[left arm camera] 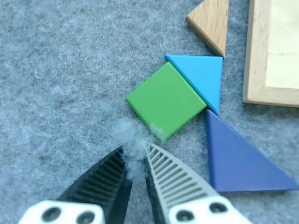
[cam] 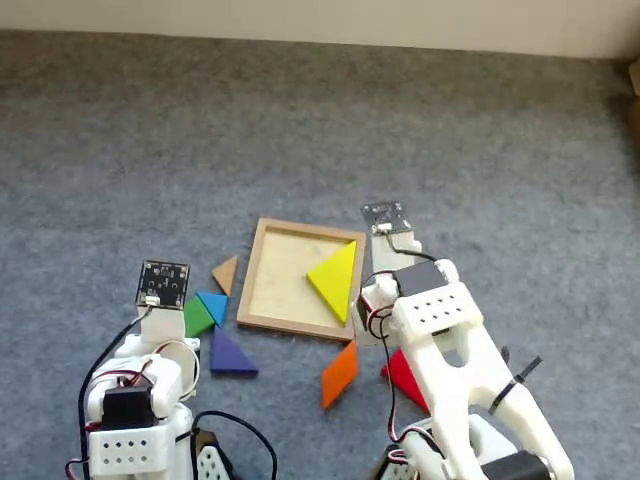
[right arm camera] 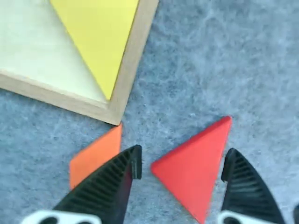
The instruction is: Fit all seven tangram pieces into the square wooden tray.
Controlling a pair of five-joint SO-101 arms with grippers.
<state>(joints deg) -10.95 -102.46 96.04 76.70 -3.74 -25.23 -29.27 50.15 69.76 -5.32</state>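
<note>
the tray (cam: 290, 327) lay mid-desk with only the yellow triangle (cam: 338, 277) in it, set against the side nearest the right arm. six pieces were still out on the desk (cam: 120, 150). the red triangle (right arm camera: 194, 170) and orange piece (right arm camera: 93, 156) lay just off the tray's corner on the right. the green square (left arm camera: 166, 100), light blue triangle (left arm camera: 203, 77), dark blue triangle (left arm camera: 236, 161) and wood triangle (left arm camera: 212, 21) were bunched beside the tray's other side.

the right jaws were wide open and empty, one either side of the red triangle, with one tip between red and orange. i could not tell whether they touched the desk. the left jaws were all but closed on nothing, just short of the green square's corner.

the step in hand looked like a grasp on red, and it looked chancy. the jaws faced slanted edges, so a squeeze could pivot the piece or squirt it out sideways. the tip near orange could shove that piece or pinch it along with red. the pieces were thin and flat on a fuzzy surface, so a high close would likely slide over the top. if red came up skewed, a corner could catch on the tray's rim or ride up on yellow and knock it off its wall. on the left, green, light blue and dark blue touched, so picking one would probably drag its neighbours.
</note>
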